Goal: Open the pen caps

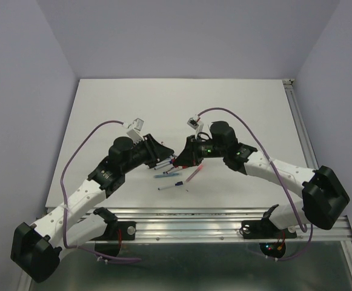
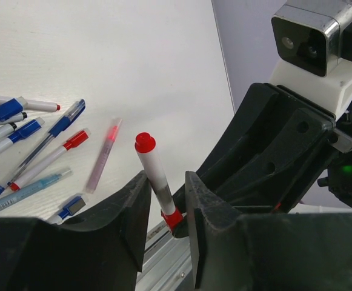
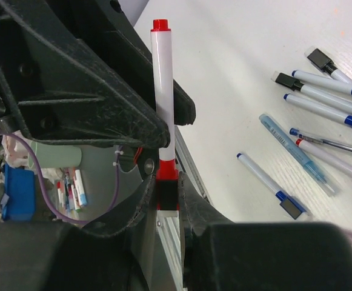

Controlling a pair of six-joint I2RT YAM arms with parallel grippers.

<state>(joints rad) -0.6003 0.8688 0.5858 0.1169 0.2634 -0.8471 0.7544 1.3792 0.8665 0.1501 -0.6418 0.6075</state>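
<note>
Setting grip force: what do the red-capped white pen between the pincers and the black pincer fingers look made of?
White pen barrel: smooth glossy plastic, by its sheen. Red pen cap: likely hard moulded plastic, even colour. Left pincer fingers: matte black, faintly grained, probably printed plastic.

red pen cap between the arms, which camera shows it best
Right wrist: the red cap sits mid-frame, gripped in the right gripper's jaws below the white barrel. Left wrist shows only a red sliver low between the left gripper's jaws. Top view shows a tiny red speck.
</note>
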